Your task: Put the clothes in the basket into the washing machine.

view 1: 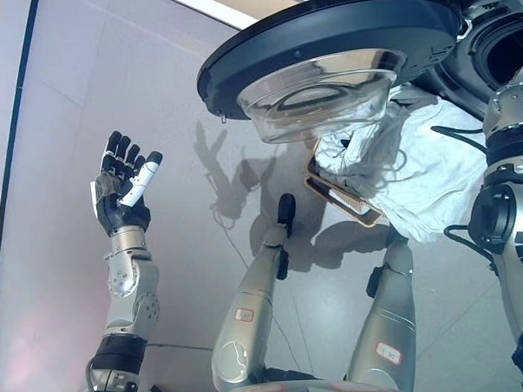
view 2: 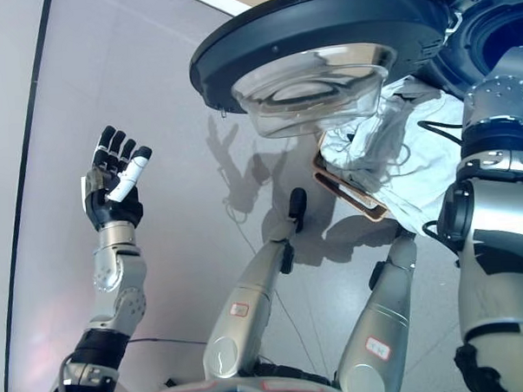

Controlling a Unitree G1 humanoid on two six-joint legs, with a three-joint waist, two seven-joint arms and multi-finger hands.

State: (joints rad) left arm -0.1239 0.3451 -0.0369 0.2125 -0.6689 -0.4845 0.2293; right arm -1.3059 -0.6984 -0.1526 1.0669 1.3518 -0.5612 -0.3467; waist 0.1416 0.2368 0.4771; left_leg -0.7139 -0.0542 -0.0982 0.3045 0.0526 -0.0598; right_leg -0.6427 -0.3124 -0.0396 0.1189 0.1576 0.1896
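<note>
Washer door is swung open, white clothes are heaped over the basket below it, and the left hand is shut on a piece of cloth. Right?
Not quite. The left hand holds nothing: in the left eye view it is raised over bare floor, fingers straight, well away from the white clothes. The rest stands: the washer door is swung open, and the clothes are heaped over the basket below it.

The pale grey floor (view 1: pixel 83 91) carries a basket (view 1: pixel 341 192) with a brown rim, lying near the washing machine's open door. White clothes (view 1: pixel 416 167) fill it and spill over its far side onto the floor
</note>
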